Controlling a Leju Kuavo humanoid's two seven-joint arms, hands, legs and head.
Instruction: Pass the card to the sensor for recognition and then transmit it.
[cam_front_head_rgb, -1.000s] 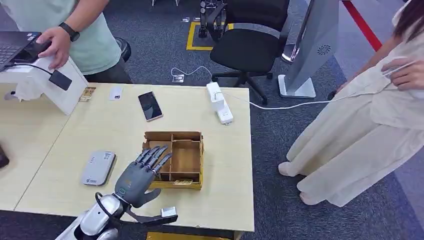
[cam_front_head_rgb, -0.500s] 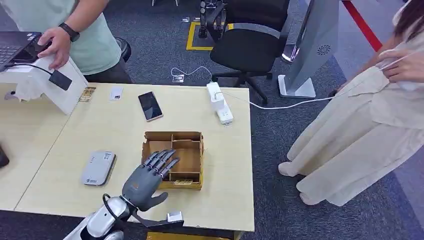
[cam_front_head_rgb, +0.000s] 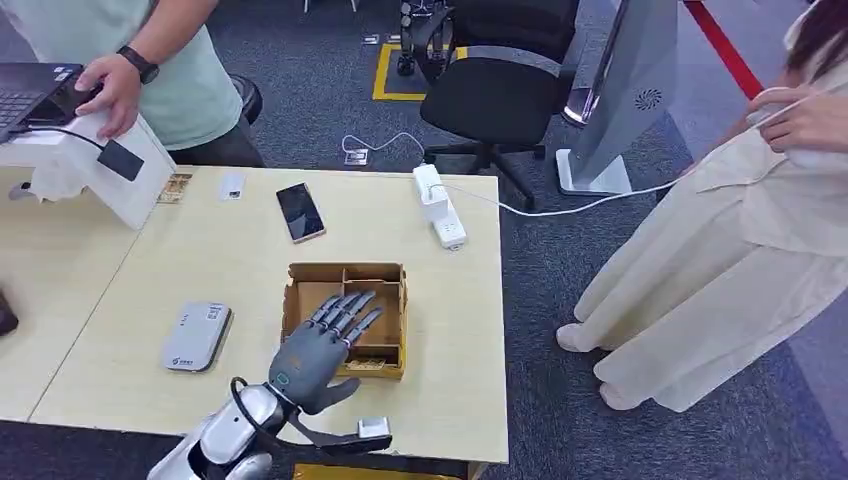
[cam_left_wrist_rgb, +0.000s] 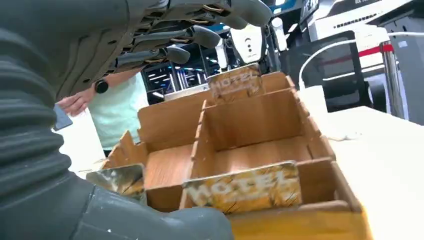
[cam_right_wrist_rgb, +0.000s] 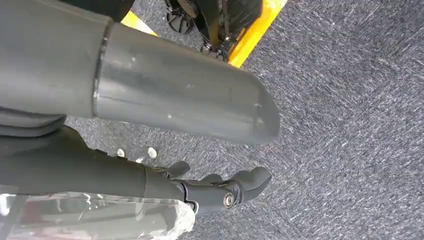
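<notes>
You are at the pick-up step: your left hand (cam_front_head_rgb: 318, 345) hovers above the near side of the cardboard box (cam_front_head_rgb: 390, 275), fingers spread and stretched forward over the compartments, holding nothing and, as far as the head view shows, touching nothing. The left wrist view looks under those splayed fingers (cam_left_wrist_rgb: 170, 52) into the box, where a card printed HOTEL (cam_left_wrist_rgb: 243, 191) stands on edge in the narrow near slot, leaning against the front wall; that is the one closest to your thumb (cam_left_wrist_rgb: 150, 220). A second printed card (cam_left_wrist_rgb: 235, 82) stands at the far wall of the box, and a shiny card-like piece (cam_left_wrist_rgb: 117, 179) sits just beside the near corner, too blurred to identify. Your next move, in my judgement, is to lower the hand and close thumb and fingers on the upper edge of the near card; the slot is tight, so the pinch has to come down straight or the fingers will catch the divider. Your right hand (cam_right_wrist_rgb: 220, 192) hangs over the carpet with its fingers stretched out and nothing visible in them. Farther out on the table, to the left, lies the grey reader (cam_front_head_rgb: 197, 336), probably the sensor the card must visit, well apart from the box. Beyond it a phone (cam_front_head_rgb: 300, 212) lies flat, and a person's hand (cam_front_head_rgb: 112, 92) rests on a black device (cam_front_head_rgb: 85, 165) at the far left corner.
</notes>
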